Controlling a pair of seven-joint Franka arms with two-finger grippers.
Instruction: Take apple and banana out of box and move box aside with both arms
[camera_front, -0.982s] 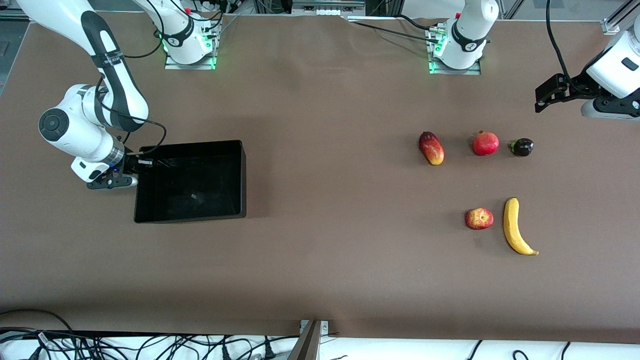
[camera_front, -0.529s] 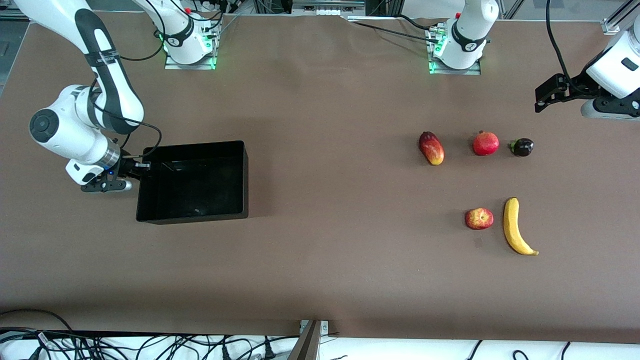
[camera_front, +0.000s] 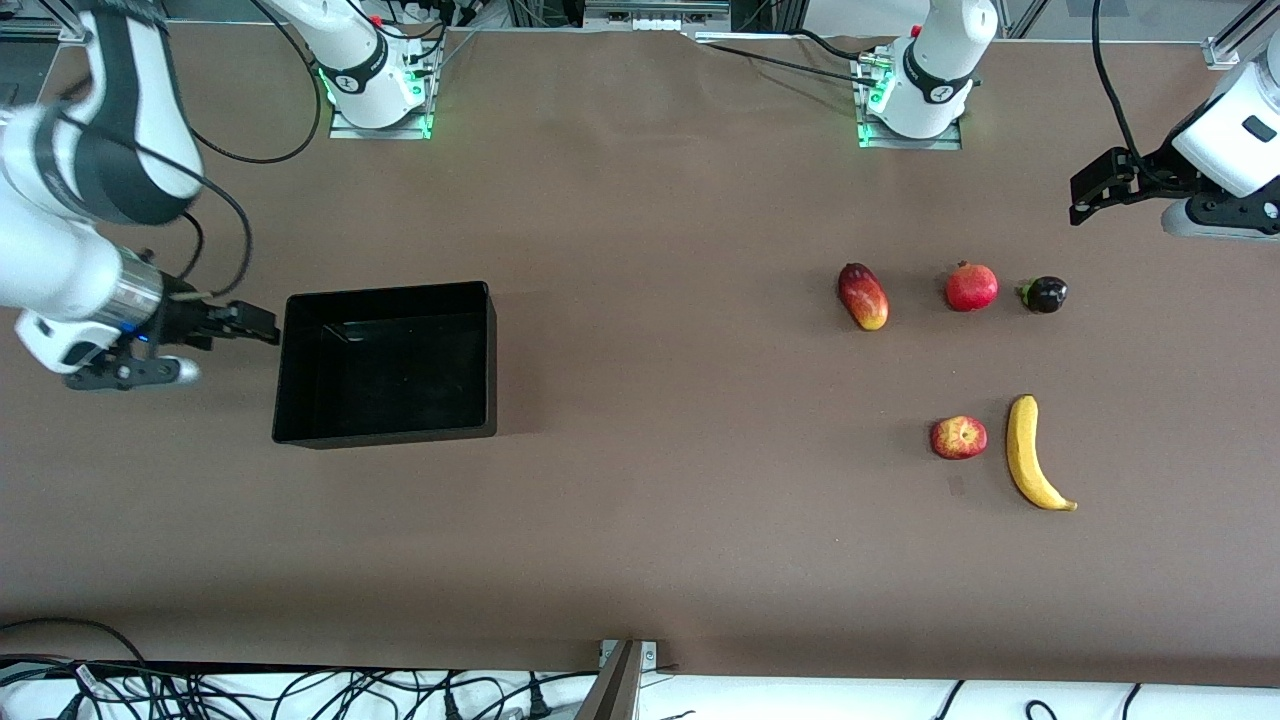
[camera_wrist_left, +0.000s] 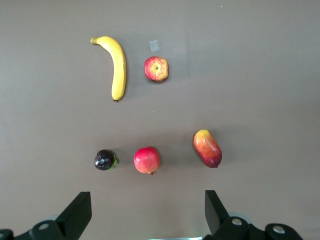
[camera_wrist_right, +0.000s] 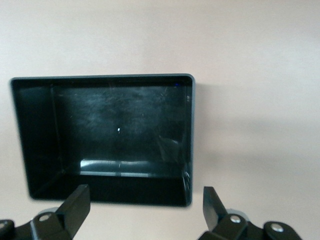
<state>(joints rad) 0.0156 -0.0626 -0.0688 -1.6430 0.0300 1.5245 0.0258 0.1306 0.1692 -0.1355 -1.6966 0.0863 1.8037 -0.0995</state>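
The right gripper (camera_front: 262, 325) hangs spread and empty just beside the box (camera_front: 385, 428). Well apart from the box, toward the left arm's end, apple (camera_front: 958, 437) and banana (camera_front: 1030, 456) lie side by side. The left gripper (camera_front: 1082, 197), also spread, waits above that end.

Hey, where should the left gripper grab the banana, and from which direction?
Probably across the middle of the banana, coming straight down from above. It lies flat on the table, long and curved, so its narrow width fits between the fingers there. The apple sits close beside it, so the finger on that side has only a narrow gap. The left gripper is open, waiting above the table.
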